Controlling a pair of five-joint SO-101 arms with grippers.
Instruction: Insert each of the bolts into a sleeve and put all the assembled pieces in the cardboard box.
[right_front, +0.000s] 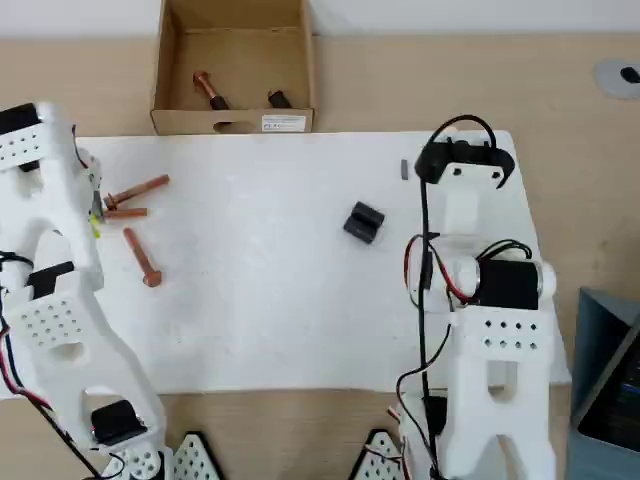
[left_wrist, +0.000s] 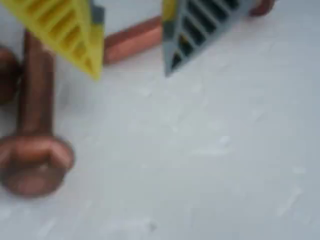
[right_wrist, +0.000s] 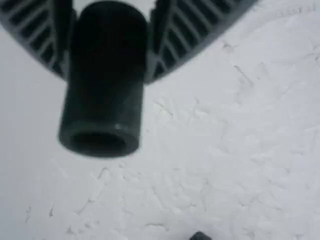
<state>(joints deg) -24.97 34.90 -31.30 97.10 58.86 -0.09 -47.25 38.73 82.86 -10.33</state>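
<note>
Left gripper state: the left gripper stood wide, its yellow and grey fingers either side of the shaft of a copper bolt lying on the white board.
Right gripper state: the right gripper was clamped on a black sleeve, bore facing outward, just above the board.
Risk, bolt pick: a neighbouring bolt lay close beside the yellow finger. A closing squeeze could nudge it, or roll the round shaft out of the jaws.
Risk, poor view: the left wrist view was soft, so the fingertips possibly already touched the shaft. I could not tell.
Risk, mating: the sleeve was gripped near its rear, so a bolt arriving off-axis would likely push it askew or out of the fingers.
Risk, drop: a dropped bolt would probably roll on the flat board.
Edges: in the high view the bolts sat near the board's left edge, beside the left arm, so that side was tight.
Open room: the board's middle offered wide space for the arms to meet, apart from the loose sleeves.
Box: the cardboard box stood beyond the board's far edge, holding two assembled pieces. Its near wall would need clearing.
</note>
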